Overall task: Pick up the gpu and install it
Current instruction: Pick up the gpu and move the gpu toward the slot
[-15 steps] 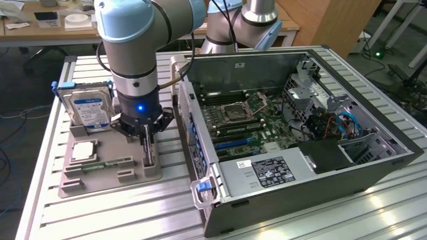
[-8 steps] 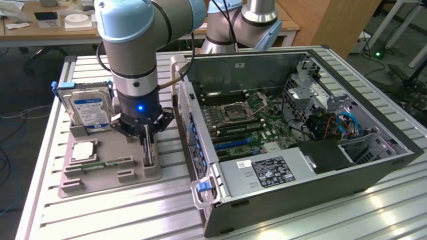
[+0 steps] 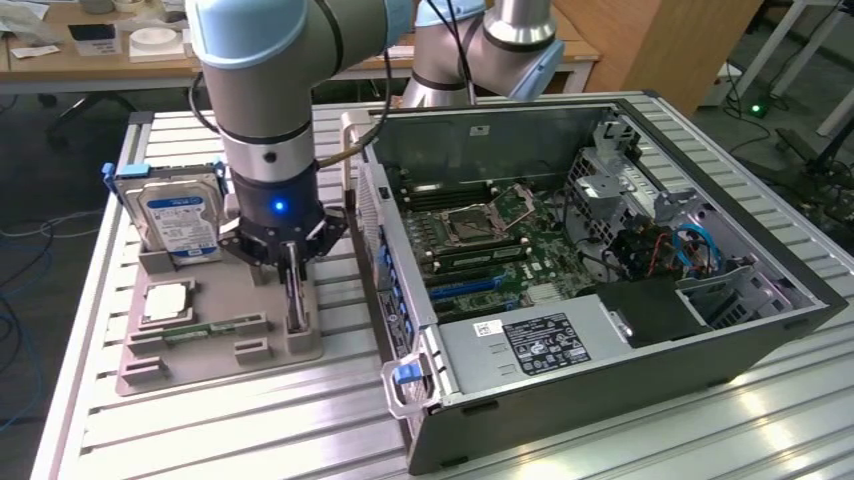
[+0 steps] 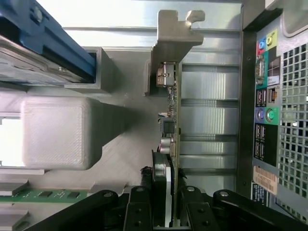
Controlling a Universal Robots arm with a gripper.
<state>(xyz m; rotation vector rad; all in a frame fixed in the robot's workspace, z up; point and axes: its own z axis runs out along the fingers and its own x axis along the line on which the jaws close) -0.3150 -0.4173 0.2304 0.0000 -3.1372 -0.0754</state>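
The gpu (image 4: 171,110) stands on edge, seen along its thin top edge, with its pale metal end bracket (image 4: 175,38) at the far end. My gripper (image 4: 166,211) is shut on the gpu, one black finger (image 4: 139,211) on each side of the card near its fan. In the exterior view the gripper (image 3: 294,305) reaches straight down into the grey holder tray (image 3: 200,365), on the side nearest the computer case (image 3: 601,250). The gripper body hides most of the card there. Whether the card still rests in its slot I cannot tell.
On the tray stand a silver hard drive with a blue label (image 3: 180,220), a processor chip (image 3: 167,300) and a green memory stick (image 3: 207,328). The open case lies on the exterior view's right, motherboard (image 3: 494,240) facing up. Its rear port panel (image 4: 269,96) is close beside the card.
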